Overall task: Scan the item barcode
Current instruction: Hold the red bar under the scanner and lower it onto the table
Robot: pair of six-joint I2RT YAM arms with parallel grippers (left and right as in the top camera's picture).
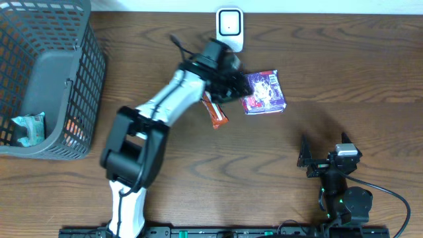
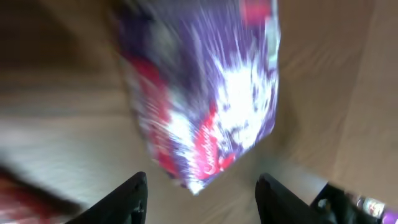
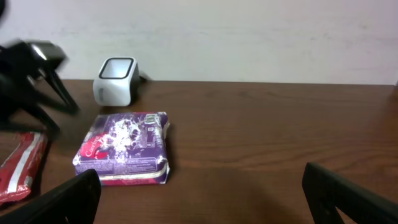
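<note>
Fig. The left gripper point(image 2: 202, 198) stands with jaws partly apart and empty, the blurred purple packet point(image 2: 205, 93) just ahead of its fingertips. The right gripper point(image 3: 205, 199) gapes wide, holding nothing. The purple packet lies flat on the table point(image 1: 344, 66), near the white scanner point(image 1: 229, 26).

The purple packet point(image 3: 124, 146) carries printed lettering, but none of it is legible.

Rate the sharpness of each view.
Left wrist: the packet is badly smeared and its print is unreadable, while the left fingers are crisper. Right wrist: packet and scanner are sharp and evenly lit, and the right fingers are dark shapes at the bottom corners. Overhead: sharp apart from the motion-blurred left arm and gripper, with only soft shadows on the table.
</note>
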